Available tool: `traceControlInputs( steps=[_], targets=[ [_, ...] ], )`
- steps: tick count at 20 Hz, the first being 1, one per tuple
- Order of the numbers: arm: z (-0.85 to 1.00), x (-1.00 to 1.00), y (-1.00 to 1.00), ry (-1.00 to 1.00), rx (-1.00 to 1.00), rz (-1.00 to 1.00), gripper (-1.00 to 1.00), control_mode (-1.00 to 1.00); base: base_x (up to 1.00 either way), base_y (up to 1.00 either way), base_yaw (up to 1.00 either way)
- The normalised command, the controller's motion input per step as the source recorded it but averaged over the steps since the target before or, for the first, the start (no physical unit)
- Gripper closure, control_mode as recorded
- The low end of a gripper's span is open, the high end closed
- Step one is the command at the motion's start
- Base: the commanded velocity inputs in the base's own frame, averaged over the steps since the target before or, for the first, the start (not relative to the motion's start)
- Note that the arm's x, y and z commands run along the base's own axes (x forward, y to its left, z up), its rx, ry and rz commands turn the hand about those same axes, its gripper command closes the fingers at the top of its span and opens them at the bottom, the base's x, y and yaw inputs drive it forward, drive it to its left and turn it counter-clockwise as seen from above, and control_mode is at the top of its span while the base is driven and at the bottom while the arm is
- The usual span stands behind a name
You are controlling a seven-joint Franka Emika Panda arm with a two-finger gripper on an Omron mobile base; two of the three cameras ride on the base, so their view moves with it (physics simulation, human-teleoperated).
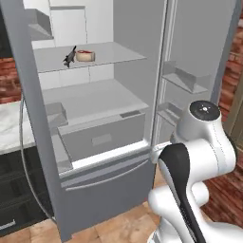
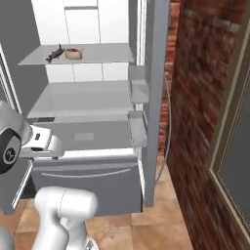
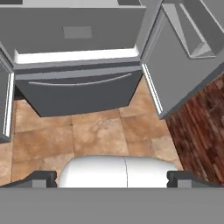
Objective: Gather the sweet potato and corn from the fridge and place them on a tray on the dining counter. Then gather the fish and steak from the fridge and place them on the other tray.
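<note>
Grey fridge (image 1: 95, 142): doors open, interior shelves exposed.
Upper shelf (image 1: 95, 59): holds the steak (image 1: 85, 55) and, just beside it, a dark fish (image 1: 70, 58).
Sweet potato, corn: none on the visible shelves; judged already removed.
Gripper (image 3: 112, 178): fingers spread wide, nothing between them, aimed down at the tiled floor (image 3: 87, 135) before the fridge.
Progress: judged second half; fish and steak not yet collected.
Trays, dining counter: status cannot be confirmed.
</note>
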Motion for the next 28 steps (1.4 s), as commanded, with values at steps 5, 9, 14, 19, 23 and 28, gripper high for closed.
traceControlInputs(
  steps=[5,9,14,19,23,28],
  targets=[
    [0.00,0.00,0.00,0.00,0.00,0.00,-1.00,1.00,0.72,-0.24,0.35],
    [0.00,0.00,0.00,0.00,0.00,0.00,-1.00,1.00,0.42,-0.05,0.12],
    [0.00,0.00,0.00,0.00,0.00,0.00,-1.00,1.00,0.36,-0.01,0.00],
    [0.00,0.00,0.00,0.00,0.00,0.00,-1.00,1.00,0.52,0.00,0.04],
    [0.00,0.00,0.00,0.00,0.00,0.00,-1.00,1.00,0.57,-0.01,0.15],
    [0.00,0.00,0.00,0.00,0.00,0.00,-1.00,1.00,0.56,-0.10,0.21]
  ],
)
